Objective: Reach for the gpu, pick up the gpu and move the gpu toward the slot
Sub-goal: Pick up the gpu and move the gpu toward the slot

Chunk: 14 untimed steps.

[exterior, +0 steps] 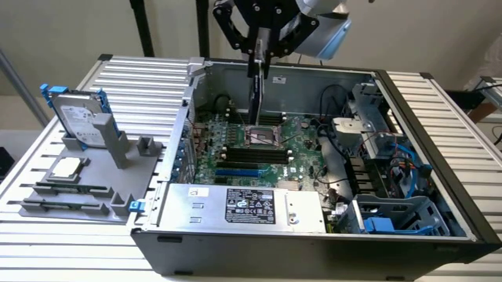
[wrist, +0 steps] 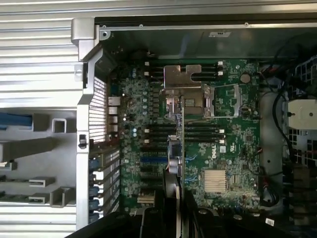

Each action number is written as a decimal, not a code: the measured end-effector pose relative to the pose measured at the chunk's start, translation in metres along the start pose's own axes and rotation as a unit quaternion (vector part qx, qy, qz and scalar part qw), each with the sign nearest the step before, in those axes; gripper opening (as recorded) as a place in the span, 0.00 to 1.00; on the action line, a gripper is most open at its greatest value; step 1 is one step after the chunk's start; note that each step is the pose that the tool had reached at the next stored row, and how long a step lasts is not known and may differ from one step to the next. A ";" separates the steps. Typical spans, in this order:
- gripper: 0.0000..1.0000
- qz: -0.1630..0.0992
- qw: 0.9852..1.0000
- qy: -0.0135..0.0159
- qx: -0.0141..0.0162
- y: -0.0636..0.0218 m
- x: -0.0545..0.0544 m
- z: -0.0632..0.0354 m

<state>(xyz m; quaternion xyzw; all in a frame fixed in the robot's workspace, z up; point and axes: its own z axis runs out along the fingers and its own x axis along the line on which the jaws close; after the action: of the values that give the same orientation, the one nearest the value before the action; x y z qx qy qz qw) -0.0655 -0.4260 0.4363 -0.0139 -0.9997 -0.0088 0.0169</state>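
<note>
The open computer case (exterior: 439, 194) sits on a ribbed metal table (exterior: 133, 70), its green motherboard (exterior: 267, 155) lying flat at the bottom. A power supply (exterior: 243, 207) fills the near side of the case. To the exterior view's left, a grey fixture (exterior: 94, 176) carries an upright hard drive (exterior: 79, 117) and a small square chip (exterior: 66, 168).

The gripper (exterior: 259, 61) hangs above the far part of the case, its jaws closed on the upper edge of the gpu (exterior: 255, 88). The card hangs straight down from between the fingers, edge-on and dark, with its long axis level and its lower edge well above the motherboard, near the processor socket (exterior: 261, 136). In the wrist view the gpu (wrist: 174, 148) runs away from the fingers, ending in its silver bracket over the socket area.
</note>
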 end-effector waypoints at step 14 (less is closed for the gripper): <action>0.26 -0.004 1.000 0.000 0.004 0.0067 -0.038 0.0240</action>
<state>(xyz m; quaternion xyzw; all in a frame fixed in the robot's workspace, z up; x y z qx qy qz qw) -0.0284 -0.4199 0.4111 -0.0103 -0.9998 -0.0053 0.0167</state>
